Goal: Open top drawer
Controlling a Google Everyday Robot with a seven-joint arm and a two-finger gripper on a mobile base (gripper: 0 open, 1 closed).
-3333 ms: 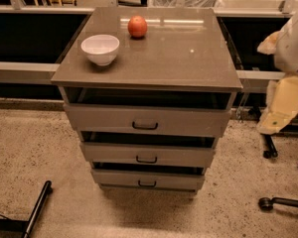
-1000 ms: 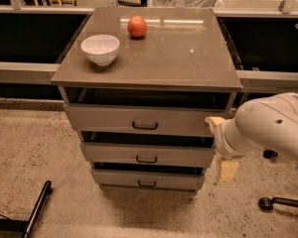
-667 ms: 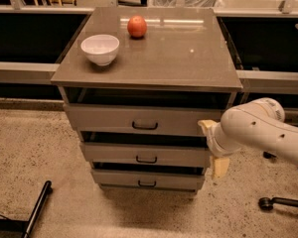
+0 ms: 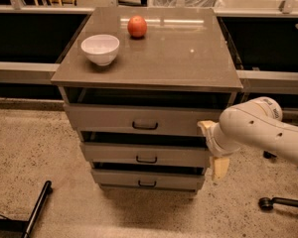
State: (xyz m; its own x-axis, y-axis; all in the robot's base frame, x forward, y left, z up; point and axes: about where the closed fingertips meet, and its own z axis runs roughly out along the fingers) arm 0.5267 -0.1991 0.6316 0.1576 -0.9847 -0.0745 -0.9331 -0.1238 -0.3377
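Gripper [image 4: 212, 148] just right of top drawer [image 4: 114, 119]

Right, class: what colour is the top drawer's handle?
The handle is near-black (camera view); the tool is by the top drawer.

The white rounded robot arm [image 4: 260, 130] is running off the right edge. Its cream two-finger gripper [image 4: 212, 148] is sitting low at the right and covering the right end of the wide grey-brown top drawer [image 4: 139, 119]. The black floor bar [image 4: 37, 209] is getting cropped at the bottom.
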